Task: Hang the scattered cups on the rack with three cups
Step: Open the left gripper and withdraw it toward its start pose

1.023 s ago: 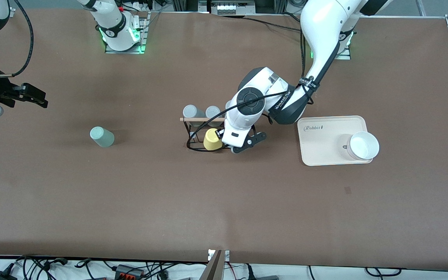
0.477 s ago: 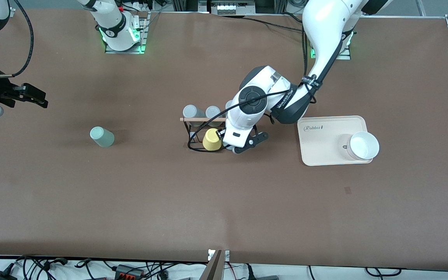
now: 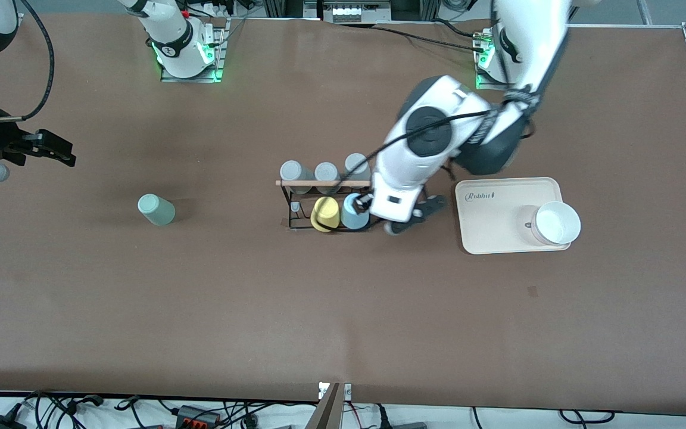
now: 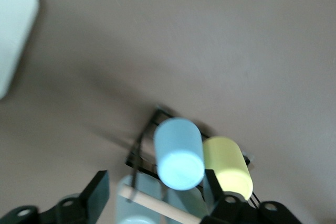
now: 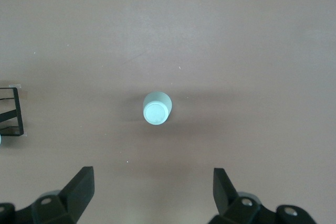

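Observation:
The black wire rack with its wooden rod stands mid-table. A light blue cup hangs on it beside a yellow cup. Three grey cups hang on the side farther from the front camera. My left gripper hovers open just off the rack's left-arm end. In the left wrist view the blue cup sits close to one finger, free of the other. The mint cup sits alone toward the right arm's end. My right gripper waits open, looking at the mint cup.
A cream tray with a white bowl on it lies toward the left arm's end of the table, close to the left hand. Bare brown table lies between the rack and the mint cup.
The left gripper has opened, risen and drawn away toward the left arm's end. That uncovers the light blue cup on the rack beside the yellow one. The right arm has not moved.

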`<state>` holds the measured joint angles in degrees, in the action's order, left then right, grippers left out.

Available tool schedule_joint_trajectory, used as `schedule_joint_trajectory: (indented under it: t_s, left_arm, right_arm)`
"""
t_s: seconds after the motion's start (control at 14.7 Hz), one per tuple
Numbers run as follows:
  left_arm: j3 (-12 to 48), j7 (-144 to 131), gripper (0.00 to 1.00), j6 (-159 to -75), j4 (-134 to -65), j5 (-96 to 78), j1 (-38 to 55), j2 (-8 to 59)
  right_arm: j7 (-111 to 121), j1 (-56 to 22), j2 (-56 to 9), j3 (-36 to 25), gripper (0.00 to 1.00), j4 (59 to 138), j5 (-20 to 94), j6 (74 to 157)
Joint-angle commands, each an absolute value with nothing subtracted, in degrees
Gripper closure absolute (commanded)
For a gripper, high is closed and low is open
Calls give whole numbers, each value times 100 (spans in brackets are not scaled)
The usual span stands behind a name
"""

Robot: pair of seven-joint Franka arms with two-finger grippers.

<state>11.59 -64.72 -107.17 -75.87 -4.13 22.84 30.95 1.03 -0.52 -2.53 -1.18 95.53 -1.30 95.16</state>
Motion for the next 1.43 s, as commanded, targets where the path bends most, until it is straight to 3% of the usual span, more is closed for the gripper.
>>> schedule_joint_trajectory:
  t_s: [0.0, 0.2, 0.55, 0.82, 1.36]
  left_arm:
    - [1151, -5663, 11, -10197, -7690, -378, 1733, 2638]
    - [1160, -4714, 6, -9687, -7725, -185, 1127, 2260]
    - [1186, -3580, 3, -9633, -8208, -176, 363, 1697]
    - [1187, -2086, 0, -9642, -8971, -185, -333, 872]
    - [423, -151, 0, -9598, -9984, -106, -185, -438]
  right_arm:
    - [141, -114, -579, -114, 0, 9405, -149, 9431]
    - [123, -141, -878, -114, 0, 9404, -158, 9431]
    - [106, -158, -1379, -114, 0, 9439, -158, 9491]
    - [36, -264, -1503, -114, 0, 10272, -185, 10833]
    - [-237, -237, -1582, -123, 0, 12161, -176, 13452]
